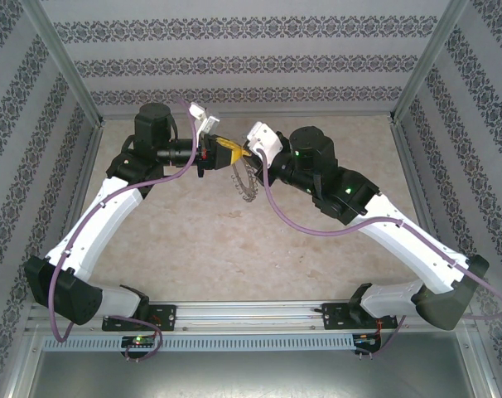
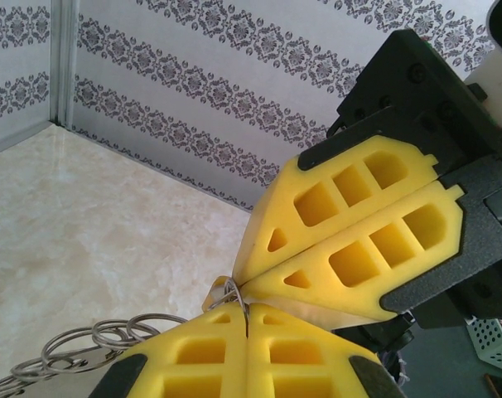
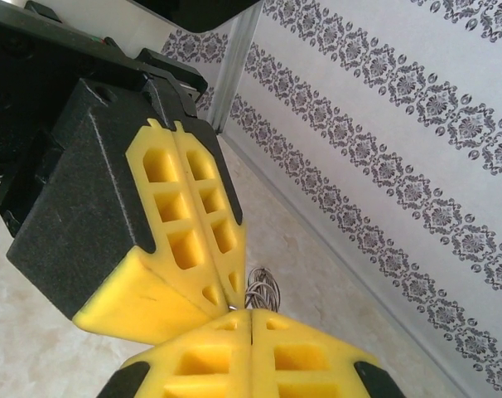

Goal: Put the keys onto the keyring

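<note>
My left gripper (image 1: 226, 151) and right gripper (image 1: 241, 154) meet tip to tip above the back of the table, both shut. In the left wrist view my left gripper (image 2: 248, 313) pinches a thin wire loop of the keyring (image 2: 233, 292). The rest of the keyring trails off as small grey rings (image 2: 77, 352). A small yellow-orange tab, the key (image 2: 212, 288), sticks out at the tip of the right gripper's fingers (image 2: 359, 240). In the top view the keyring (image 1: 247, 186) dangles below the tips. In the right wrist view its coil (image 3: 263, 290) shows past my right gripper (image 3: 251, 313).
Patterned cloth walls (image 1: 234, 58) and metal frame posts (image 1: 65, 66) enclose the beige tabletop (image 1: 209, 249). A metal rail (image 1: 251, 313) with both arm bases runs along the near edge.
</note>
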Robot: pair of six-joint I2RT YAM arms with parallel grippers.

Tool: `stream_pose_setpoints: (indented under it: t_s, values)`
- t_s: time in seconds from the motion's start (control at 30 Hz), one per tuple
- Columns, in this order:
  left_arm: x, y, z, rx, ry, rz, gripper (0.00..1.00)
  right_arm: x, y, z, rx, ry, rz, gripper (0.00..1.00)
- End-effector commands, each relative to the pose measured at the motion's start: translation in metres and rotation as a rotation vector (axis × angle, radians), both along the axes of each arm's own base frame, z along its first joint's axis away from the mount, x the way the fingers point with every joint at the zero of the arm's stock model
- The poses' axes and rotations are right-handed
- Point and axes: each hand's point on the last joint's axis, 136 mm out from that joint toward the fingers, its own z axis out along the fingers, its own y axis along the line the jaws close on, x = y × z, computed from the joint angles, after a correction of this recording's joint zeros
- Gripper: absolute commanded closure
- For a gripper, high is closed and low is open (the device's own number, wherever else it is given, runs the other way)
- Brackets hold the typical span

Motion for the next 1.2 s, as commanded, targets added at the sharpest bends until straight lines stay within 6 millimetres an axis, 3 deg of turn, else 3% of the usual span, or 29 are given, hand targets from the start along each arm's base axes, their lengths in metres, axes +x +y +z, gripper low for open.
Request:
stream_pose_setpoints:
  t_s: [0.0,0.77,1.17]
  values:
    - [-0.016,-0.003,0.014,-0.032,-0.065,-0.078,1.0,0.013,-0.011,0.019,0.015,-0.062,-0.09,1.0]
    - [-0.014,-0.004,0.012,-0.025,-0.058,-0.075,1.0,0.001,0.0,0.032,0.119,-0.048,0.001,1.0]
    - [-0.016,-0.002,0.011,-0.021,-0.062,-0.069,1.0,0.007,-0.006,0.033,0.112,-0.064,-0.043,1.0]
